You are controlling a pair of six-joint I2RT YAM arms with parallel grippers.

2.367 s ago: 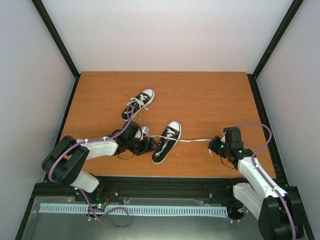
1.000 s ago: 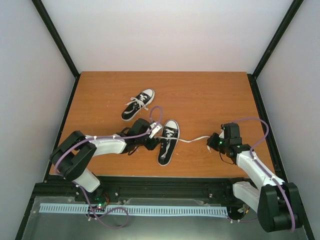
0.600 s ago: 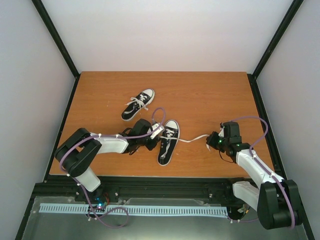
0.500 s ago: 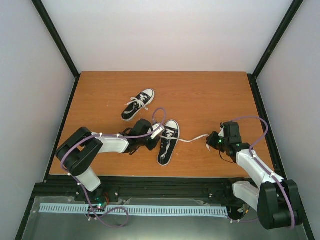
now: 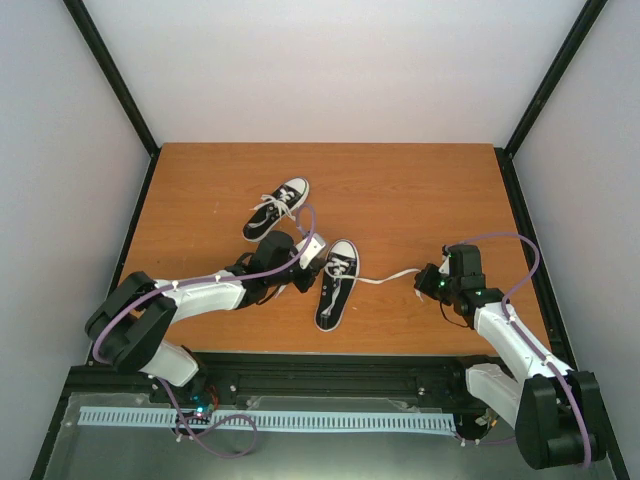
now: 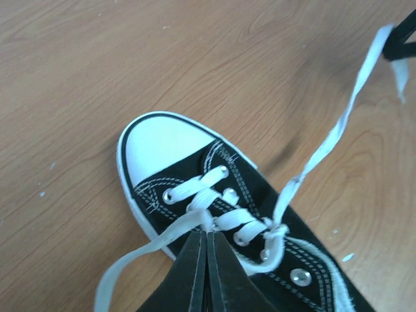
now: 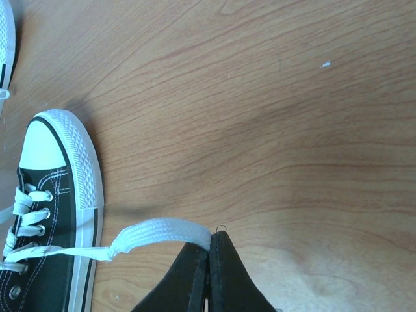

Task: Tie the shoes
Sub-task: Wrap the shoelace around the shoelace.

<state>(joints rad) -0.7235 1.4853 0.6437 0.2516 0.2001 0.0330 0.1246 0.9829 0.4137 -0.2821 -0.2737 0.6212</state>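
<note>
Two black shoes with white toe caps lie on the wooden table [image 5: 420, 190]. The far shoe [image 5: 277, 208] has its laces in a knot. My left gripper [image 5: 320, 268] is over the near shoe [image 5: 337, 284], and in the left wrist view it [image 6: 208, 231] is shut on the white lace [image 6: 195, 218] at the crossings just behind the toe cap [image 6: 159, 143]. The loose end of that lace [image 6: 123, 276] trails off to the lower left. The near shoe's other lace [image 5: 385, 279] stretches right to my right gripper [image 5: 428, 283], which is shut [image 7: 212, 235] on its end [image 7: 162, 233].
Black frame posts stand at the table's back corners, with white walls all round. A black rail runs along the near edge by the arm bases. In the right wrist view the near shoe [image 7: 45, 214] lies at the left, with a sliver of the far shoe [image 7: 5, 45] at the top left.
My left gripper moved from beside the near shoe up over its laces and closed on a lace. The shoe turned slightly. The right gripper kept hold of the other lace.
</note>
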